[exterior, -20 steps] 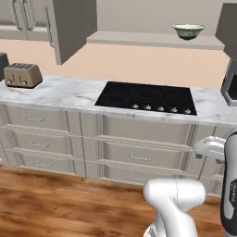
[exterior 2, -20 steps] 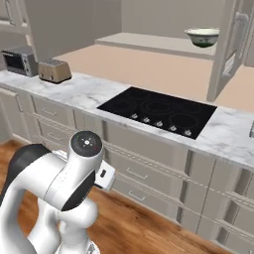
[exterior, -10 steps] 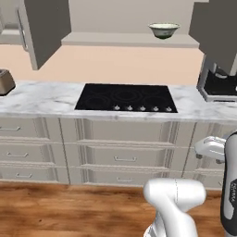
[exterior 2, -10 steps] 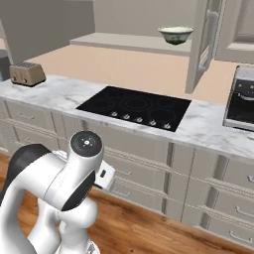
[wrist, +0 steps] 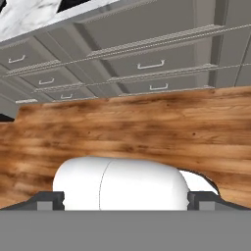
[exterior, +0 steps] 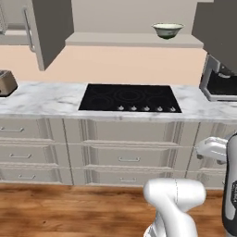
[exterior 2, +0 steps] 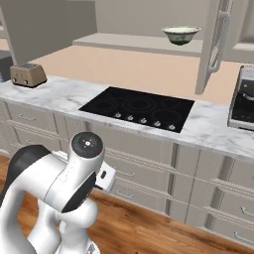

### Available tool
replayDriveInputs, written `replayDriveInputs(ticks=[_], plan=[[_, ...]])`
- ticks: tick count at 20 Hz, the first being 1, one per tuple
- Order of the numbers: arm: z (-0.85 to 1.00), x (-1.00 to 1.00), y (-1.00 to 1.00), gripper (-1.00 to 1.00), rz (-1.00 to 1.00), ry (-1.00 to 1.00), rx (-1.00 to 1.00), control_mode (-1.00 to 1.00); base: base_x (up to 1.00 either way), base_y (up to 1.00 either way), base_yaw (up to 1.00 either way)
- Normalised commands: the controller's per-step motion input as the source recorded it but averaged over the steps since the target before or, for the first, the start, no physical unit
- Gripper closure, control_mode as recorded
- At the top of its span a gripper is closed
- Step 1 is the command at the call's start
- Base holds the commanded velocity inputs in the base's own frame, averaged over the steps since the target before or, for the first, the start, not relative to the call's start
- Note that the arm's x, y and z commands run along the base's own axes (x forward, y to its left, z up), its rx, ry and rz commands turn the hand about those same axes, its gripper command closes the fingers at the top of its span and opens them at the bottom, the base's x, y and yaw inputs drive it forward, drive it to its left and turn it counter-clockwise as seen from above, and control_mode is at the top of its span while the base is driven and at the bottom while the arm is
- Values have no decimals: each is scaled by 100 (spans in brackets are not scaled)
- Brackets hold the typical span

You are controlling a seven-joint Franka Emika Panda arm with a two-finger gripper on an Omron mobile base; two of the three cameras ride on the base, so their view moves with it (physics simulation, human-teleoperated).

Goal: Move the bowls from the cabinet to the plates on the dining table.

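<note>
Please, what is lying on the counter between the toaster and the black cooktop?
Nothing lies there. In the right base view, the stretch of marble counter between the toaster and the black cooktop is bare.

Veined marble counter [exterior: 46, 99], glossy cooktop [exterior: 128, 98]

Glossy white arm [exterior 2: 59, 188] of rounded, tube-like segments with dark grey joint sections; a round dark cap with a small red dot tops one joint

Cream-green bowl [exterior: 168, 30] with dark band, black cooktop [exterior: 129, 97], grey-veined white marble counter [exterior: 41, 99]
</note>
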Motion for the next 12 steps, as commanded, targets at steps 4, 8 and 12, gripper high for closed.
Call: replayDriveInputs(ticks=[4, 8, 12], plan=[[0, 0, 0, -100, 0, 0, 0, 100, 0, 6, 0], [0, 0, 0, -100, 0, 0, 0, 100, 11, 0, 0], [0, 0, 0, -100, 0, 0, 0, 100, 51, 0, 0]])
